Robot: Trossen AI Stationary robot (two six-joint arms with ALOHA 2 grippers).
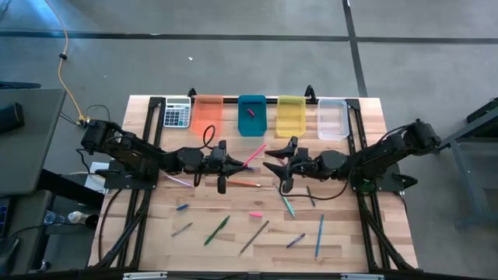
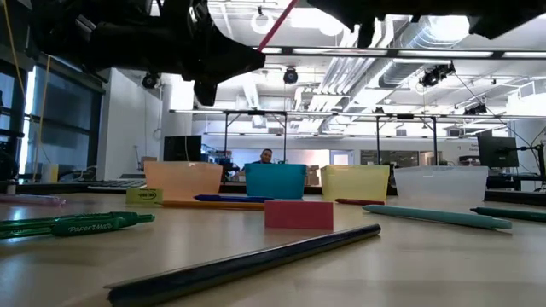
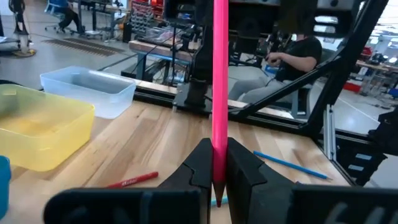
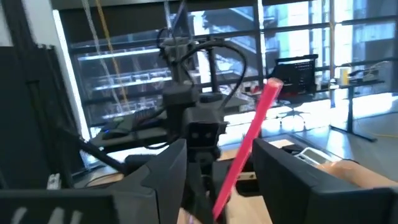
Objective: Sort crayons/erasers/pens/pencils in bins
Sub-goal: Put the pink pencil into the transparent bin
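Observation:
My left gripper (image 1: 237, 165) is near the table's middle, shut on a long pink stick (image 1: 255, 154) with a dark pointed tip. The stick also shows in the low view (image 2: 277, 24). My right gripper (image 1: 274, 163) faces it from the right, open. In the right wrist view its fingers stand on either side of the stick's upper part (image 4: 252, 143) without touching it. The orange bin (image 1: 206, 115), teal bin (image 1: 251, 115), yellow bin (image 1: 291, 115) and clear bin (image 1: 333, 118) stand in a row at the far edge. A small pink piece (image 1: 250, 113) lies in the teal bin. My left gripper pinches the pink stick between its two fingers, close to its pointed lower end (image 3: 219, 158). The fingers come about level from the table's left and lie across the stick. The stick stands steeply, slanting up toward the far right, lifted clear of the table.
A grey calculator (image 1: 177, 113) sits left of the orange bin. Loose on the near half lie a green pen (image 1: 216, 230), a blue pen (image 1: 320, 235), a dark pencil (image 1: 254, 236), a pink eraser (image 1: 254, 214), an orange pencil (image 1: 245, 184) and other sticks.

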